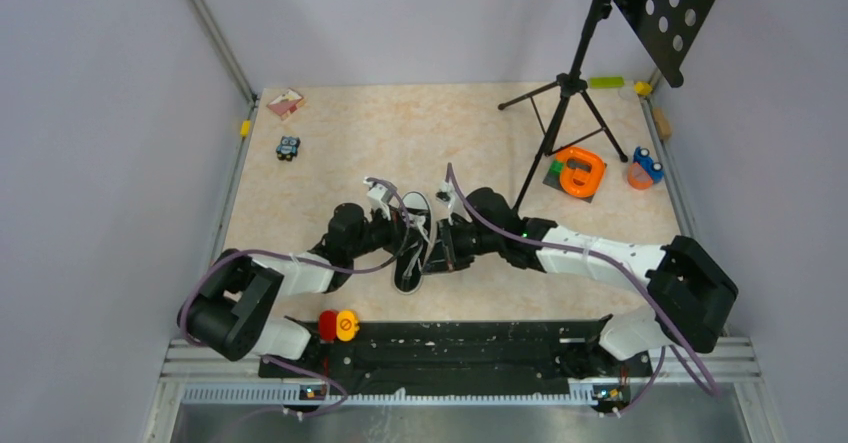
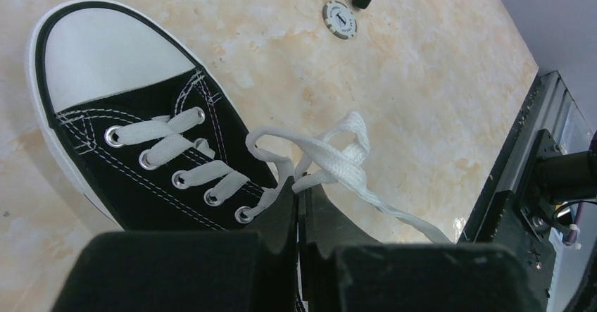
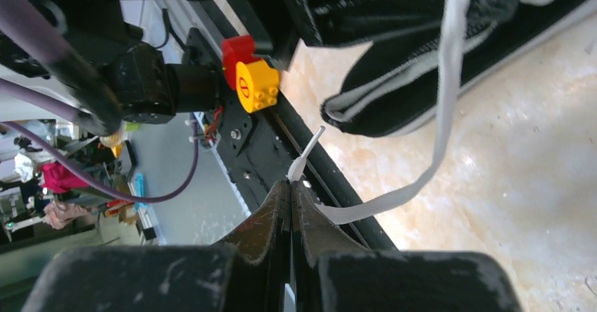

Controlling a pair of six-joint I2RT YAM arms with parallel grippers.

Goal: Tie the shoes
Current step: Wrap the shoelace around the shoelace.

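Centre of the beige marbled tabletop (image 1: 330, 188) is looking cramped: the left arm (image 1: 300, 273) and right arm (image 1: 590, 253) are flanking the black canvas sneaker with the white toe cap (image 1: 416, 205), and its long white laces (image 2: 338, 158) are stretching across the gap on the near side, so anything passing low there is meeting lace. Far right, a black tripod stand (image 1: 562, 113) is spreading its legs, an orange U-shaped toy (image 1: 580, 171) sitting just beside one. The left side is looking open, only a small blue toy car (image 1: 288, 147) and a small pink-and-white box sitting there.
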